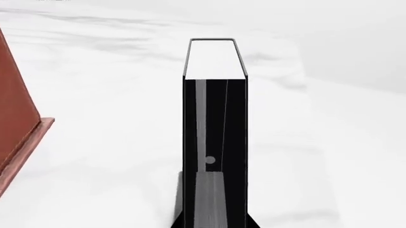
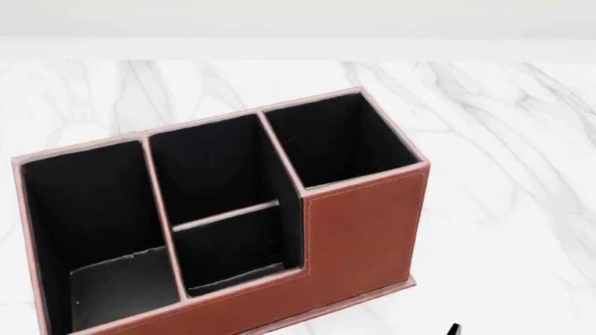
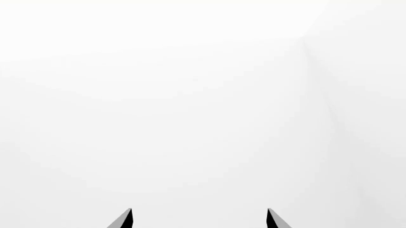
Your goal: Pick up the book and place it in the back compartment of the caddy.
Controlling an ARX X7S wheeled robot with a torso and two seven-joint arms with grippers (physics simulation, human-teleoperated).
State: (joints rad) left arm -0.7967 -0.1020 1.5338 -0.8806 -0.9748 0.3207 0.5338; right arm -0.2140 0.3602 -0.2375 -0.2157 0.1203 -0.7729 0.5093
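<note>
Book (image 1: 216,128) stands upright in the left wrist view, spine toward the camera, white page block at its top, black cover matte and plain; no title or lettering can be read on it. The left gripper's (image 1: 216,199) black fingertips sit at either side of the spine, so the jaws appear clamped on the book. A reddish-brown corner of the caddy (image 1: 19,137) shows at 9 o'clock of that view, apart from the book, over the white marble table (image 1: 114,142). In the head view the caddy (image 2: 363,230) fills the middle and left of the frame: black lining, pale stitched rims, four pockets. The tall square end pocket (image 2: 340,139) sits at 1 o'clock; a wide pocket (image 2: 93,230) sits at 8 o'clock. The front compartment (image 2: 228,248) lies at 6 o'clock, nearer than the thin divider. No pocket holds an object, and no brand mark or label shows on the leather. The right gripper's (image 3: 199,219) tips (image 3: 125,219) stand well apart over plain white, holding nothing.
</note>
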